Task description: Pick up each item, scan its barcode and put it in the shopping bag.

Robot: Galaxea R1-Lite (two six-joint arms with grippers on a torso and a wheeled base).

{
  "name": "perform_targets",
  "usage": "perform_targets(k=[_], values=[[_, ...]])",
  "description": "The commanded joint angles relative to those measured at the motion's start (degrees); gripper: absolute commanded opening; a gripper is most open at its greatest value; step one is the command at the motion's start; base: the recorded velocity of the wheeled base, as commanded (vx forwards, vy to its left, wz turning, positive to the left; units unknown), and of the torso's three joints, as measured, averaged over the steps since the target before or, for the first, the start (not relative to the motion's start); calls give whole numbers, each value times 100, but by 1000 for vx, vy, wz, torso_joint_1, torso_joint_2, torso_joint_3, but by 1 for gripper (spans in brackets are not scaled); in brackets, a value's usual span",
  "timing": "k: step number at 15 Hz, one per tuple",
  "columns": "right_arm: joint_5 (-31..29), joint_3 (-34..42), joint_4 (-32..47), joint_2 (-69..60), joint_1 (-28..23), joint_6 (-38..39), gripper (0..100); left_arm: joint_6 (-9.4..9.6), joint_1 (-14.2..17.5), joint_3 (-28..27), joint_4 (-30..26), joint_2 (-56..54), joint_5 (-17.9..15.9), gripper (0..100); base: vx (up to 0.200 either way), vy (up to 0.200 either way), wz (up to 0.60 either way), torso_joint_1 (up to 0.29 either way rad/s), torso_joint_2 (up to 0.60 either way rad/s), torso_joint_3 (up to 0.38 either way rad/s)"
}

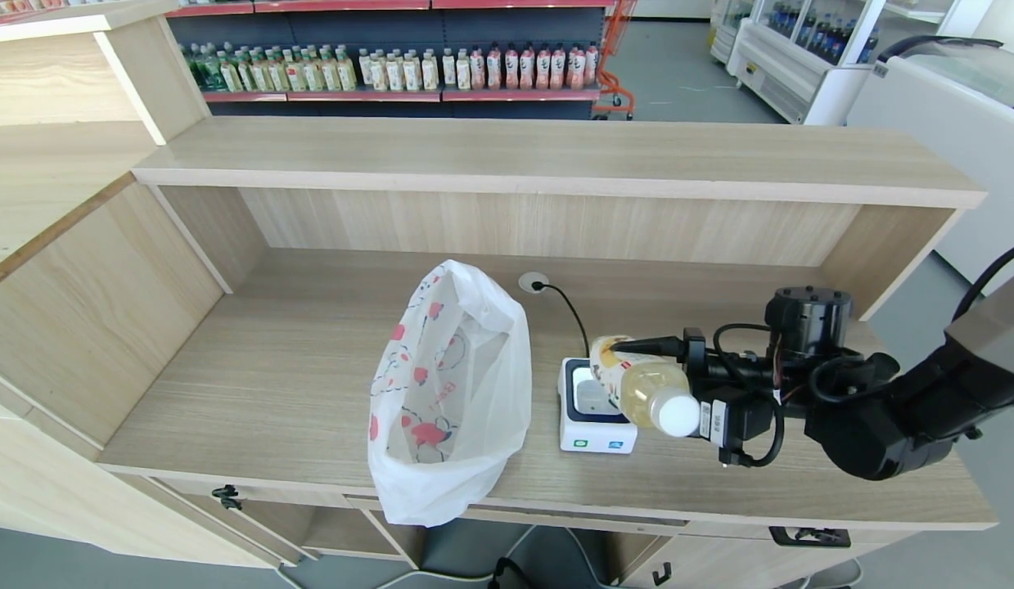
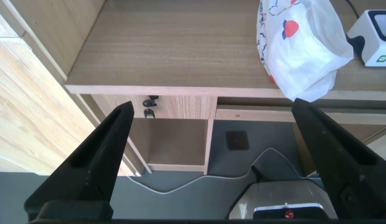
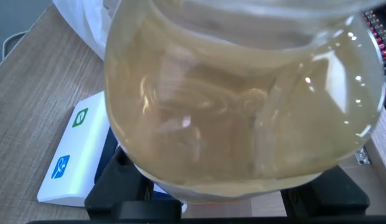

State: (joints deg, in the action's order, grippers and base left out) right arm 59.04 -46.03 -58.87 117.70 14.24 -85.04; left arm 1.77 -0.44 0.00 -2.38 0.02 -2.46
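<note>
**Bottle held label-down over the scanner, right arm**

Clock directions are read in the head view, with 12 o'clock pointing away from the robot.

The right gripper [image 1: 631,370] is clamped across the body of a clear bottle [image 1: 647,391] of pale yellow drink. One dark finger lies along the upper side and the other is hidden beneath. The bottle is held on its side and tilted, with its white cap toward 5 o'clock and its base toward 11 o'clock. This probably turns the labelled wall down toward the reading window.

The bottle hangs directly above the white scanner [image 1: 597,433], and whether they touch cannot be told. In the right wrist view the liquid-filled body [image 3: 243,99] looms over the scanner's white casing [image 3: 75,155].

A black cable [image 1: 568,309] leaves the scanner toward 11 o'clock and ends at a grommet in the counter [image 1: 294,384].

The shopping bag [image 1: 449,384] stands at 9 o'clock of the scanner, just beside it. It is white with red print, its mouth gapes upward, and its bottom overhangs the counter's near edge. Being so close, it should need only a short sideways carry once the code is read.

The left gripper [image 2: 211,165] hangs with fingers spread wide and holding nothing. It sits higher than the counter's near edge, facing the cabinet front, and clear of the working arm.

The step in hand appears to be scanning, and bagging is not yet done.
</note>
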Motion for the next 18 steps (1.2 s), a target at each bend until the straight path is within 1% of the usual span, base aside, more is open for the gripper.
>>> perform_targets(k=[1,6,10,18], values=[[20,-20,-2,78,0,-4,0,-1,0,0,0,-2,0,100,0,0,0,0,0,0],[20,-213,-2,297,26,5,0,-1,0,0,0,-2,0,100,0,0,0,0,0,0],[29,-609,-2,526,105,40,0,-1,0,0,0,-2,0,100,0,0,0,0,0,0],[143,-661,-2,631,149,67,0,-1,0,0,0,-2,0,100,0,0,0,0,0,0]])
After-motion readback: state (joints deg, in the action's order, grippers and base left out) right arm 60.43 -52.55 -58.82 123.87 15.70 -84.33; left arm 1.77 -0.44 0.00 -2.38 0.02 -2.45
